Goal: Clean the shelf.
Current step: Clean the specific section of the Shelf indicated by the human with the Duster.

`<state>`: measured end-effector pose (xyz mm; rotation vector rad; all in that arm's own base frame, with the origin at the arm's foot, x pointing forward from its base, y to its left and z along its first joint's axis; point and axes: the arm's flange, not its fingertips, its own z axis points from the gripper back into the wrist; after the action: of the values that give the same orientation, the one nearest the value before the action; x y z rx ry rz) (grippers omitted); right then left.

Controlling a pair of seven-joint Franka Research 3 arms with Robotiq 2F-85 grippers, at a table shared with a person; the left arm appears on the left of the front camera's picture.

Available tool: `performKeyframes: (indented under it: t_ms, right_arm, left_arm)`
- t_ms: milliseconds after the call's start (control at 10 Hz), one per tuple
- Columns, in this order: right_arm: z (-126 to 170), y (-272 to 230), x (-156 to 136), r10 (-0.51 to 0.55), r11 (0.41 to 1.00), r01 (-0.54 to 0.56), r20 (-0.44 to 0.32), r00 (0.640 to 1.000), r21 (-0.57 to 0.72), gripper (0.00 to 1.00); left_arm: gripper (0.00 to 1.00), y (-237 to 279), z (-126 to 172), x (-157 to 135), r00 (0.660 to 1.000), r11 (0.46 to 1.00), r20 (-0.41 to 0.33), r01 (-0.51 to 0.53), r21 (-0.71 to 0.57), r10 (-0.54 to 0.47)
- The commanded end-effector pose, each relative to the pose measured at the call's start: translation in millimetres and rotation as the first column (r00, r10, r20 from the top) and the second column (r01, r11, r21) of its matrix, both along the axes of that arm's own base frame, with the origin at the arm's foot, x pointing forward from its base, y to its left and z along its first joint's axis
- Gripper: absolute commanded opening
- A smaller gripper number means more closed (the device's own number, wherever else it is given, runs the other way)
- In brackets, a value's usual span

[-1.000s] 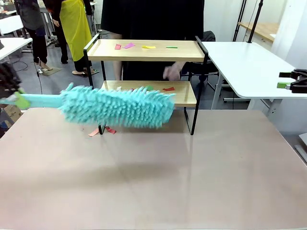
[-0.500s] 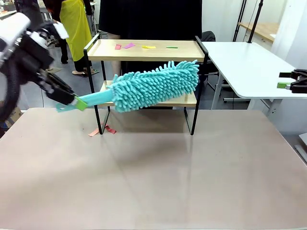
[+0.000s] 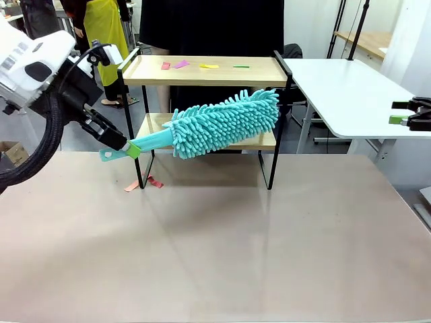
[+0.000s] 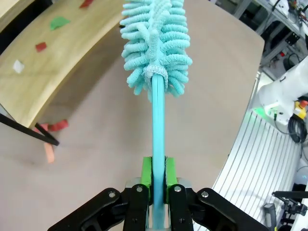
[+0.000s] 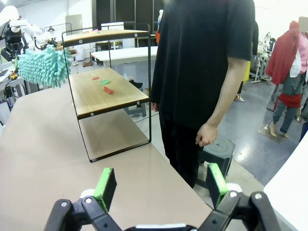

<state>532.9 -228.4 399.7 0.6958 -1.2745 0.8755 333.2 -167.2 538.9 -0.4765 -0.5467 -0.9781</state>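
Note:
The shelf (image 3: 202, 78) stands at the table's far side, two wooden boards in a black frame. Small coloured paper scraps (image 3: 209, 66) lie on its top board, and more scraps (image 5: 105, 85) lie on the lower board. My left gripper (image 3: 128, 149) is shut on the handle of a fluffy teal duster (image 3: 225, 122), whose head slants up to the right in front of the lower board. The left wrist view has the duster (image 4: 156, 43) running straight out from the left gripper (image 4: 158, 180), beside the shelf's lower board (image 4: 43, 77). Far to the right, my right gripper (image 3: 411, 114) stands open and holds nothing.
Red and orange scraps (image 3: 143, 183) lie on the table by the shelf's front left leg. A person in black (image 5: 202, 72) stands right behind the shelf. A white side table (image 3: 350, 94) is at the right. The brown table (image 3: 222, 256) has free room in front.
The duster swung from low at the left up to the right, and its head now lies in front of the lower board. The person's hand behind the shelf has gone.

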Motion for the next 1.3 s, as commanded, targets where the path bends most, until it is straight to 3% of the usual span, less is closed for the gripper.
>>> performKeyframes:
  t_ms: [0,300,500,900,1200]
  right_arm:
    - [3,2,1,0.000,1.000,0.000,0.006,1.000,-0.001,1.00]
    - [3,2,1,0.000,1.000,0.000,0.006,1.000,-0.001,1.00]
    - [3,2,1,0.000,1.000,0.000,0.006,1.000,-0.001,1.00]
    - [3,2,1,0.000,1.000,0.000,0.006,1.000,-0.001,1.00]
    - [3,2,1,0.000,1.000,0.000,0.006,1.000,-0.001,1.00]
  left_arm:
    - [0.13,0,-2,2,1.000,1.000,-0.005,-0.004,0.001,0.004]
    - [0.13,-31,-13,-1,0.994,0.993,-0.012,-0.107,0.048,0.108]
    - [0.13,-45,-15,2,0.973,0.973,0.004,-0.231,0.012,0.231]
    - [0.13,-98,-18,8,0.934,0.932,-0.011,-0.357,-0.067,0.357]
    - [0.13,-147,-21,25,0.861,0.858,-0.046,-0.509,-0.064,0.507]
